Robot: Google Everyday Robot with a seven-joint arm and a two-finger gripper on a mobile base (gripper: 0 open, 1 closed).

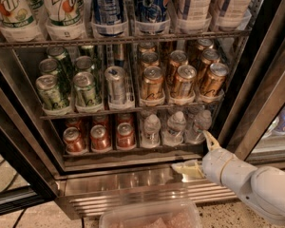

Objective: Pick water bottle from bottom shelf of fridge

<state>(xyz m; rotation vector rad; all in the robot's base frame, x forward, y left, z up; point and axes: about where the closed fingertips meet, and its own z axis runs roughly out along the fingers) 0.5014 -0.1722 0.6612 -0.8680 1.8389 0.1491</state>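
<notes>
The fridge stands open with its wire racks in view. On the bottom shelf stand three red cans at the left and three small clear water bottles at the right. The nearest water bottle is the rightmost, with others beside it. My gripper is open at the lower right, just in front of the shelf's right end. One pale finger points up toward the rightmost bottle and the other finger lies over the steel sill. It holds nothing.
Above are green cans, one silver can and gold cans; the top rack holds 7UP bottles and other bottles. A steel grille base runs below. A clear plastic tray sits at the bottom edge. Dark door frames flank both sides.
</notes>
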